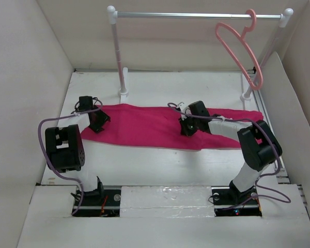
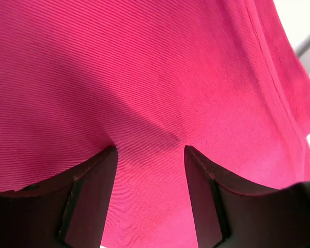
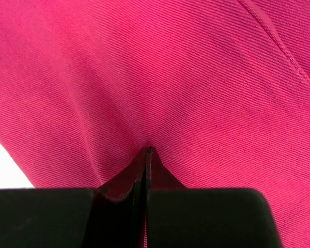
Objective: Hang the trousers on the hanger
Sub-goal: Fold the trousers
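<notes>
The magenta-pink trousers (image 1: 144, 126) lie flat across the middle of the table, their length running left to right. My left gripper (image 1: 97, 123) is at their left end; in the left wrist view (image 2: 150, 152) it is open, both fingertips pressed down on the cloth (image 2: 144, 77) with cloth between them. My right gripper (image 1: 187, 129) is on the right half of the trousers; in the right wrist view (image 3: 149, 150) its jaws are shut on a small pucker of fabric (image 3: 170, 77). The pale-pink hanger (image 1: 244, 35) hangs by its hook at the right end of the rail, apart from both grippers.
The white-and-silver garment rail (image 1: 196, 15) spans the back of the table on two white posts (image 1: 119, 62). White walls enclose the table on the left (image 1: 31, 77), right and back. A raised white ledge (image 1: 165, 199) lies between the arm bases.
</notes>
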Robot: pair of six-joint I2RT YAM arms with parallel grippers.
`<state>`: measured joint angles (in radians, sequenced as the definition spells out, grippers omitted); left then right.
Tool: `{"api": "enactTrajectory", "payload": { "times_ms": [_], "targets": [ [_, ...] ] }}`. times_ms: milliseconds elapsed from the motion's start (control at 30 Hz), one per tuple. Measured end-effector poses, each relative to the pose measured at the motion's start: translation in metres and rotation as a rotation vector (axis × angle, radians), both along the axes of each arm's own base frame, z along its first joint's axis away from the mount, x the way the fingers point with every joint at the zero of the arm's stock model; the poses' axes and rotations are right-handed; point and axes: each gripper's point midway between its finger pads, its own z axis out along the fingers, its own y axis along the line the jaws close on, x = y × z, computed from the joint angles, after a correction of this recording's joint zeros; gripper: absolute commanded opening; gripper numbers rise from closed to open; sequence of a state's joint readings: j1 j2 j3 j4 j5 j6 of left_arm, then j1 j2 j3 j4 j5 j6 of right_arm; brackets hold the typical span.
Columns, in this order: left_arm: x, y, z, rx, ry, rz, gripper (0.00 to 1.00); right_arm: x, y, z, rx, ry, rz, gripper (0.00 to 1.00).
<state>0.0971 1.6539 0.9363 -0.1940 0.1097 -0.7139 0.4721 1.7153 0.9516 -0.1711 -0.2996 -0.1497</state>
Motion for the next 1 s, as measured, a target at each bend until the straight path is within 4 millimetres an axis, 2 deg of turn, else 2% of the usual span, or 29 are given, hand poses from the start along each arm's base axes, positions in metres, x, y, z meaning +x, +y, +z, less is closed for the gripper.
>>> {"api": "enactTrajectory", "payload": {
  "times_ms": [100,200,233,333,400,433,467,500,533,600,633,667,700,733,767,833,900,933,1000],
  "targets": [
    [-0.007,0.014,0.002,0.010,0.003,0.044,0.55,-0.016,0.007,-0.001,-0.002,-0.026,0.013,0.00],
    [-0.029,0.032,0.000,0.034,0.032,0.099,0.55,-0.045,0.018,-0.002,0.006,-0.022,0.053,0.03],
    [-0.037,0.043,-0.001,0.045,0.041,0.127,0.55,-0.055,0.022,-0.001,0.009,-0.015,0.069,0.16],
    [-0.065,0.080,0.000,0.085,0.066,0.235,0.55,-0.073,0.027,0.004,0.012,0.009,0.104,0.41],
    [-0.074,0.099,0.004,0.106,0.073,0.290,0.55,-0.073,0.022,0.010,0.006,0.032,0.107,0.47],
    [-0.075,0.101,0.007,0.108,0.068,0.293,0.55,-0.068,0.019,0.016,0.004,0.030,0.105,0.48],
    [-0.072,0.095,0.012,0.099,0.050,0.269,0.54,-0.059,0.016,0.024,0.005,0.023,0.099,0.42],
    [-0.072,0.094,0.012,0.098,0.048,0.267,0.54,-0.048,0.013,0.033,0.013,0.008,0.087,0.42],
    [-0.069,0.087,0.016,0.102,0.039,0.236,0.53,-0.035,0.009,0.043,0.020,-0.016,0.083,0.31],
    [-0.056,0.067,0.031,0.119,-0.003,0.138,0.40,-0.009,0.001,0.062,0.036,-0.060,0.086,0.17],
    [-0.046,0.052,0.042,0.129,-0.035,0.076,0.15,0.003,-0.003,0.068,0.041,-0.079,0.089,0.12],
    [-0.032,0.037,0.056,0.139,-0.083,0.006,0.04,0.017,-0.009,0.072,0.040,-0.101,0.087,0.17],
    [-0.020,0.012,0.071,0.155,-0.129,-0.088,0.04,0.024,-0.013,0.070,0.039,-0.099,0.096,0.17],
    [-0.013,-0.006,0.080,0.159,-0.158,-0.140,0.02,0.026,-0.014,0.065,0.038,-0.087,0.112,0.23],
    [-0.007,-0.030,0.089,0.154,-0.190,-0.208,0.01,0.028,-0.014,0.058,0.036,-0.069,0.123,0.36],
    [-0.004,-0.079,0.097,0.131,-0.230,-0.342,0.00,0.026,-0.012,0.041,0.034,-0.021,0.153,0.45],
    [-0.015,-0.122,0.092,0.087,-0.230,-0.461,0.00,0.021,-0.010,0.026,0.030,0.028,0.183,0.47],
    [-0.021,-0.134,0.087,0.065,-0.218,-0.497,0.00,0.019,-0.010,0.020,0.030,0.047,0.194,0.47],
    [-0.033,-0.142,0.071,0.034,-0.181,-0.524,0.01,0.014,-0.009,0.014,0.033,0.075,0.211,0.48]
  ]
}}
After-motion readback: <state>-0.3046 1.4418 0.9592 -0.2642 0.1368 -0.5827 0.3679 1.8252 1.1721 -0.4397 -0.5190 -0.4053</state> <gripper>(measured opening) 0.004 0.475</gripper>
